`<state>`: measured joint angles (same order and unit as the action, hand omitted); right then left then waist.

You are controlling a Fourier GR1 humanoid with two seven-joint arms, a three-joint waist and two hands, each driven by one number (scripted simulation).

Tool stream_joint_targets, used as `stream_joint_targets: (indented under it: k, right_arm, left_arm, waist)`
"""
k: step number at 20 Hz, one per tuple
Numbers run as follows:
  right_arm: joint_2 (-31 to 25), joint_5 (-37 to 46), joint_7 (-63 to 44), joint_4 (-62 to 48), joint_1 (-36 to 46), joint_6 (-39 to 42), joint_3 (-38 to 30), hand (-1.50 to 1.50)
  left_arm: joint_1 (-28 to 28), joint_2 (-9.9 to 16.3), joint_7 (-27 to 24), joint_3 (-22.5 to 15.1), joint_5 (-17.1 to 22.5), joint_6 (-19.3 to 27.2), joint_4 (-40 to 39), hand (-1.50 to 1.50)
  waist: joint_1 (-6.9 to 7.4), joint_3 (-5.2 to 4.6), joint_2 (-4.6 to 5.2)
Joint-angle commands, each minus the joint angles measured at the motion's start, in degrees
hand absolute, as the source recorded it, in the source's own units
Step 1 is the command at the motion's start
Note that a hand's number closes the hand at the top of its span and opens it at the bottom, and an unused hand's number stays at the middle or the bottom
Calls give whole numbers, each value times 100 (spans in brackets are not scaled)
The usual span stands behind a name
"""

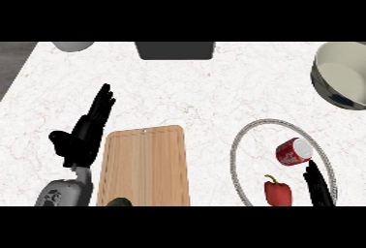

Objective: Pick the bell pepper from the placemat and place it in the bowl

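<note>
Pretty standard kitchen counter (214,97): white marbled top, with a strip of dark floor at about 10 o'clock. The red bell pepper (278,192) sits on the round placemat (243,140) down at 5 o'clock, just under a red can (294,151) lying on its side. The bowl (342,77) is up at 2 o'clock, well apart from the pepper. The right hand (319,184) is just beside the pepper, fingers straight and close together, not wrapped on anything. The left hand (87,133) rests open at 9 o'clock beside a wooden cutting board (145,164). A dark tray-like thing (175,50) sits at 12 o'clock, with a pale round dish (73,46) at 11.
</note>
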<state>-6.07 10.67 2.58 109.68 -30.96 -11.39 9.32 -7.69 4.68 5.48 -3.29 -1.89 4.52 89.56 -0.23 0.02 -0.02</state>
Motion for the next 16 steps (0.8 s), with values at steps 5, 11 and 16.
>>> stream_joint_targets:
  k: [5,11,16]
  right_arm:
    - [16,616,-104,-661,265,-353,-109,-150]
    - [-63,831,157,-1588,761,-444,-412,-150]
    - [132,689,168,-1881,1080,-251,-255,-150]
  left_arm:
    - [75,29,-361,153,61,-178,-276,0]
    - [338,-172,-124,-118,-216,27,98,0]
    - [-16,-75,-58,110,-167,-37,-23,0]
  waist:
    - [3,-4,5]
    - [21,-1,-1]
    - [17,-1,1]
